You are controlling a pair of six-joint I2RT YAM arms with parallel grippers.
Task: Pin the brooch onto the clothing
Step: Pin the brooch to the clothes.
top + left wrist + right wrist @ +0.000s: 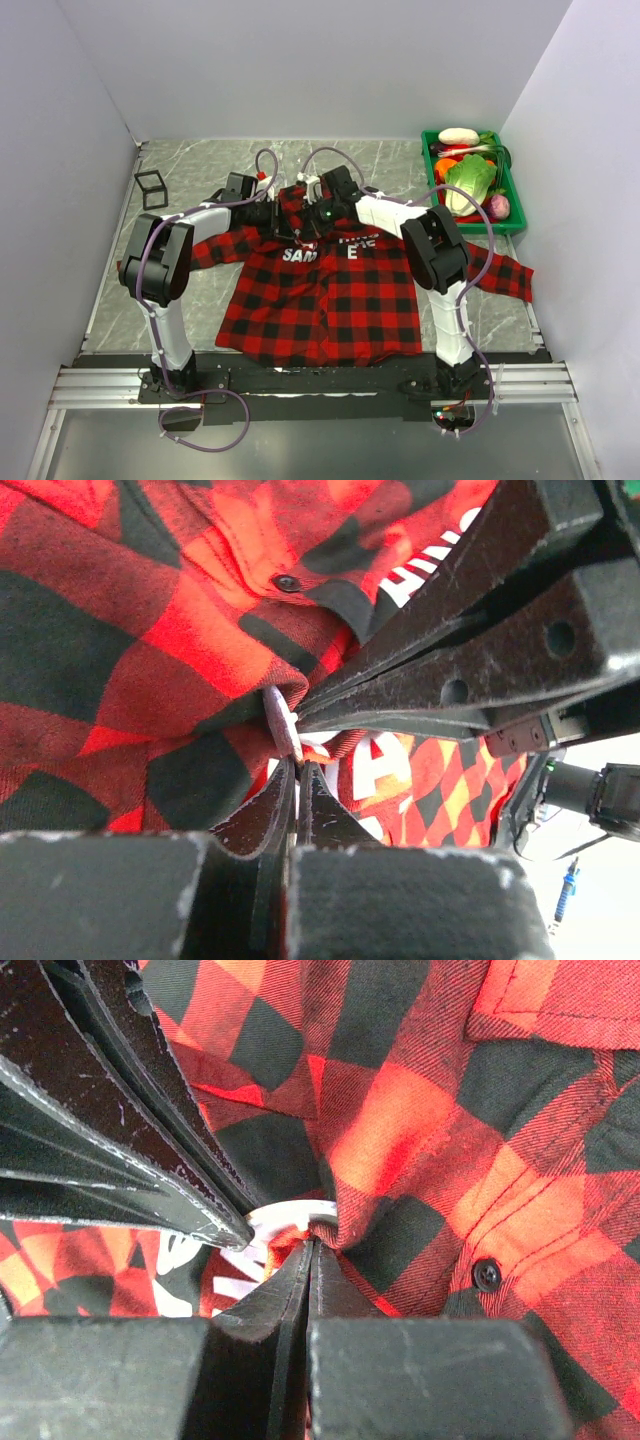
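Note:
The clothing (pixel 320 300), a red-and-black plaid shirt with white letters, lies flat in front of the arms. Both grippers meet near its collar. In the left wrist view my left gripper (pixel 297 767) is shut, its tips nipping the lower edge of the brooch (pixel 281 722), a small greyish-mauve disc seen edge-on against a raised fold of shirt (pixel 150 660). The right gripper's fingers (pixel 450 670) come in from the right and touch the same fold. In the right wrist view my right gripper (pixel 313 1244) is shut on that pinched fold (pixel 400 1160), with the brooch's pale rim (pixel 295 1211) just above the tips.
A green bin (pixel 429 160) of toy vegetables stands at the back right. A small black wire-frame cube (pixel 150 188) sits at the back left. White walls close in both sides and the back. The shirt's right sleeve (pixel 505 275) reaches toward the right wall.

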